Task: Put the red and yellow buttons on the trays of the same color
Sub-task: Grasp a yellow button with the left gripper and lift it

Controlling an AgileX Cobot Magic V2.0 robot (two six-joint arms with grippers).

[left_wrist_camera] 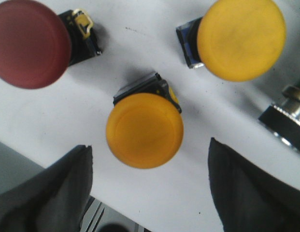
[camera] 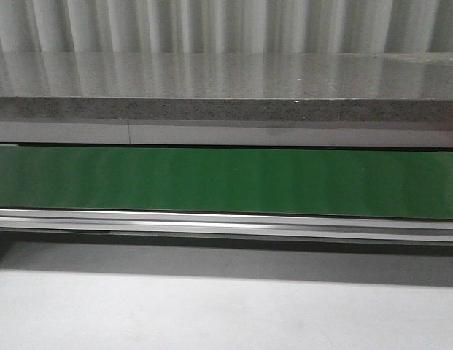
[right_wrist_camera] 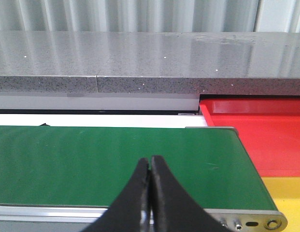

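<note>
Basically, left gripper (left_wrist_camera: 149, 188) hung agape over 1 yellow button (left_wrist_camera: 144, 129) on white surface; right gripper (right_wrist_camera: 150, 193) pinched together, empty. Best: drop straight, center cap betw. fingers, avoid neighbors.

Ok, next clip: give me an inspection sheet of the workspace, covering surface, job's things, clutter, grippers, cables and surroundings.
Surface: white table; green conveyor belt, bare in front view.
Job's things: two yellow buttons, one between the left jaws, another apart; red button; red tray; yellow tray, only a corner in view.
Clutter: metal-and-black part at the frame edge, unidentifiable.
Grippers: left gripper open over the near yellow button; right gripper shut, empty, over the belt.
Cables: nothing seen.
Surroundings: speckled grey ledge, corrugated wall.
</note>
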